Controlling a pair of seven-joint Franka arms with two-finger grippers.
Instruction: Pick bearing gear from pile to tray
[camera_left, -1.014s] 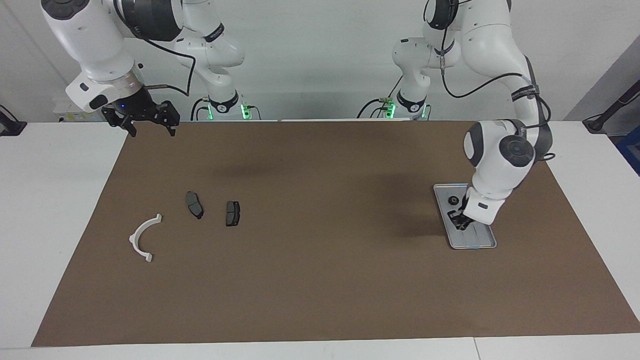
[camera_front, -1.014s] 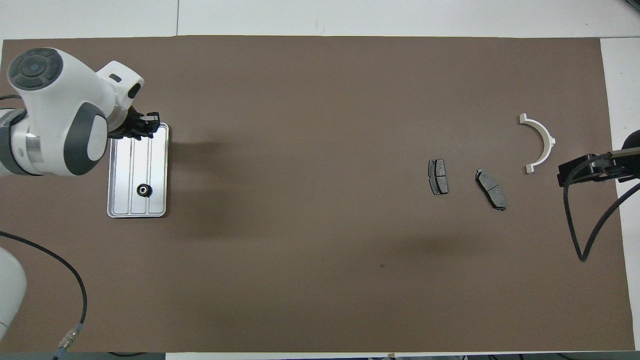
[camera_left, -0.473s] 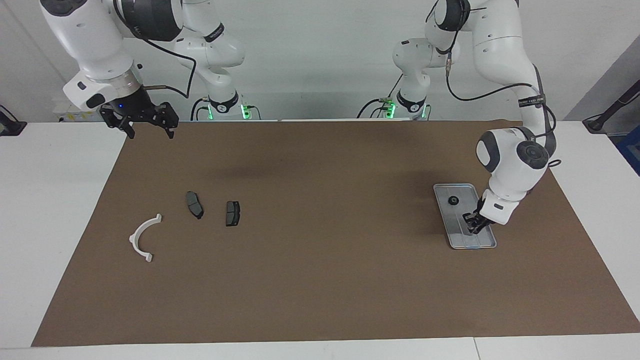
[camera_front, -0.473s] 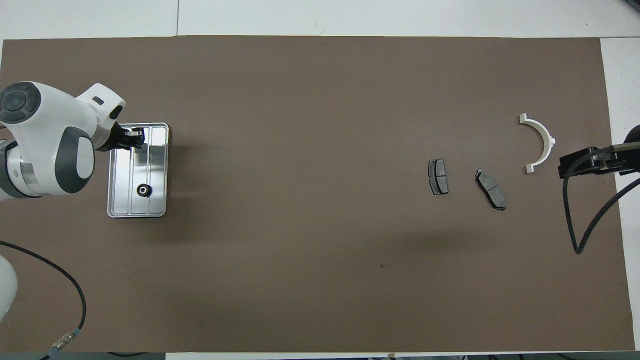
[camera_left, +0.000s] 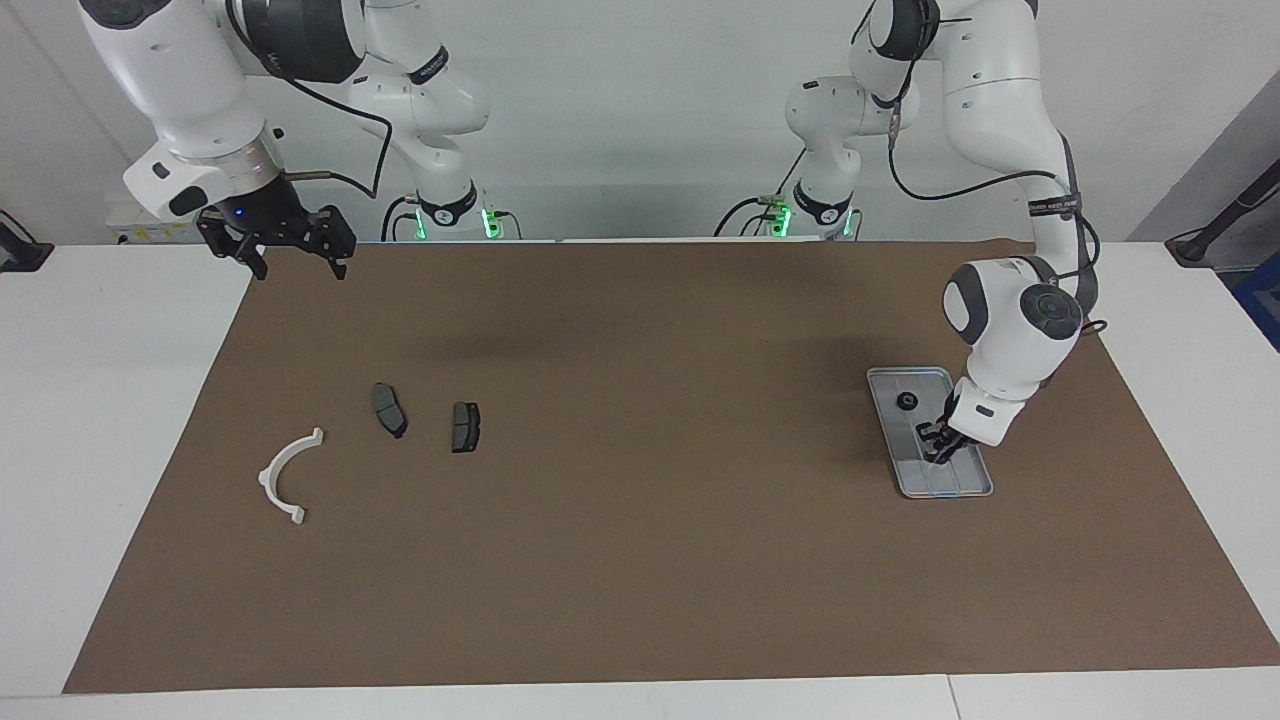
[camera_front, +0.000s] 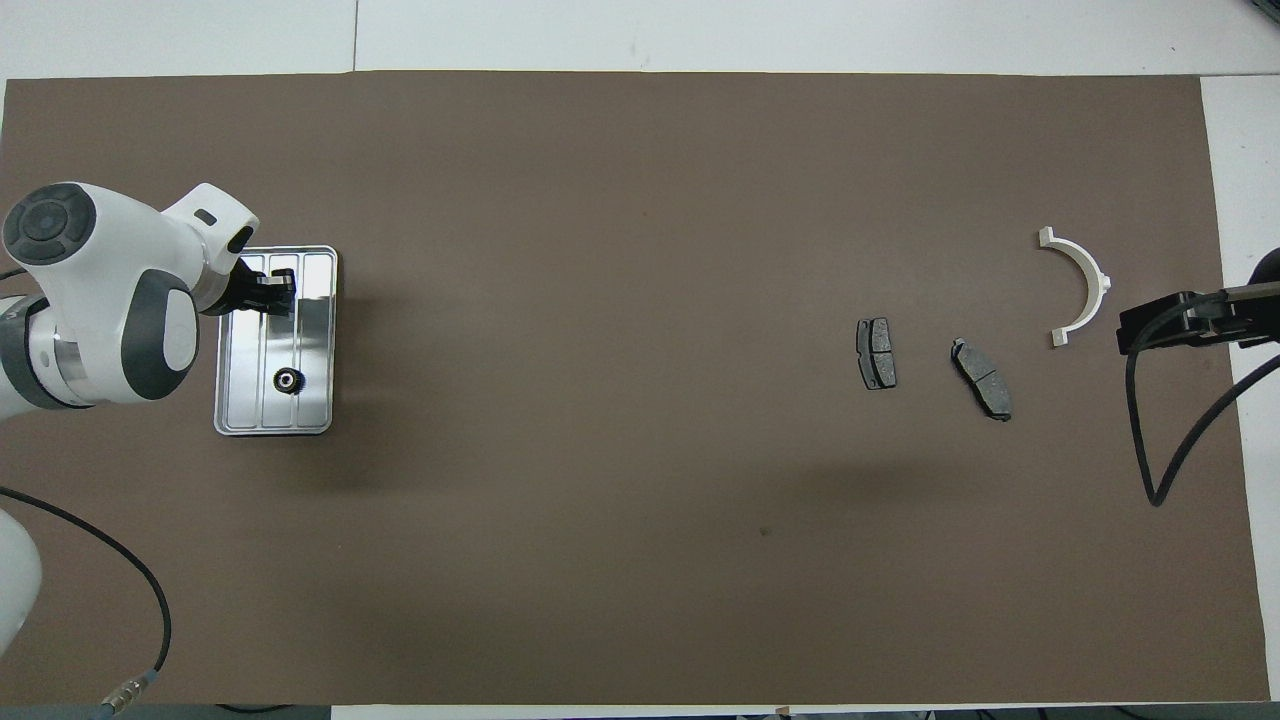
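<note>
Our left claw (camera_left: 940, 444) hung low over the tray (camera_left: 975, 484); grip unclear. Descending, it could knock the gear (camera_left: 907, 402) out. Our right claw (camera_left: 290, 252) waited, open, empty.

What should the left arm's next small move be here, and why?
Probably open the left gripper to set its part down in the tray: one small black gear already lies in the tray, and the gripper hangs low over the tray's part farther from the robots. The right gripper waits, raised.
</note>
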